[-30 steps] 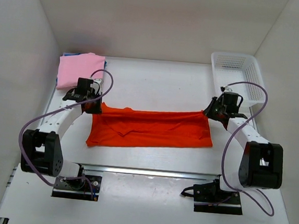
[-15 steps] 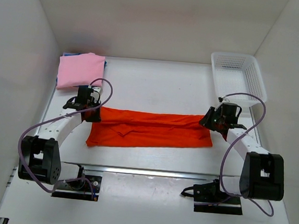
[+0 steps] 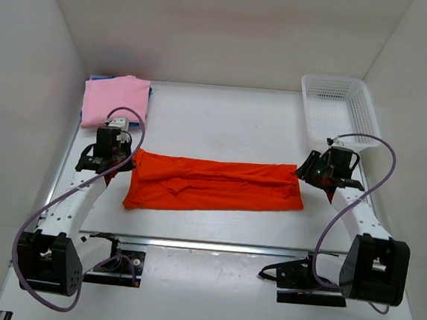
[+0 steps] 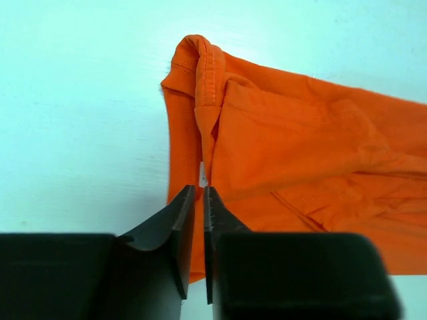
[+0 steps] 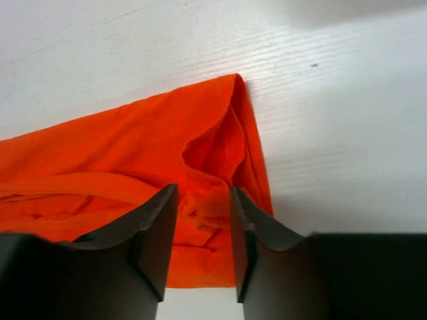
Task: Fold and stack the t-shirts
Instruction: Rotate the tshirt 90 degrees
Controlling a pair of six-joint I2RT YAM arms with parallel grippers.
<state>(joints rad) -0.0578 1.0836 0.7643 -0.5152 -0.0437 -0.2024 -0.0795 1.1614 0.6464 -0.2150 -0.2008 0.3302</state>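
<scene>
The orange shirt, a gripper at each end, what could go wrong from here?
The left gripper has its jaws only a sliver apart right at the rolled hem of the orange shirt, so backing away might snag it and pull the fold open. The right gripper, jaws open, is poised over the bunched right end and could catch a loose layer. The band's edges look uneven, so the next fold may skew.

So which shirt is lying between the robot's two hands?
The orange shirt, stretched long between the left gripper and right gripper. The pink shirt sits folded in the far left corner, away from both.
</scene>
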